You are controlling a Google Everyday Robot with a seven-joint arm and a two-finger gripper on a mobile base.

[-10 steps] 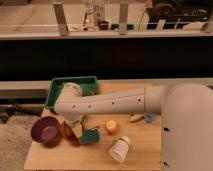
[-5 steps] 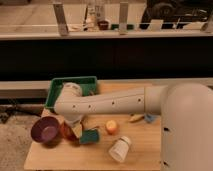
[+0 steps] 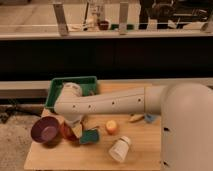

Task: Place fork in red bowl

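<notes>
My white arm reaches from the right across the wooden table [image 3: 70, 159] to its left side. My gripper [image 3: 73, 123] hangs below the wrist, right over the small glossy red bowl [image 3: 67, 132], which shows only in part. The larger purple bowl [image 3: 45, 130] sits touching the red bowl's left side. I cannot make out the fork; it is hidden or out of view.
A green tray [image 3: 55, 89] stands at the back left, behind the wrist. A teal block [image 3: 90, 136], an orange-yellow round object [image 3: 111, 126] and a white cup on its side [image 3: 120, 148] lie mid-table. A yellowish item [image 3: 135, 118] and a blue one [image 3: 150, 118] lie under the arm.
</notes>
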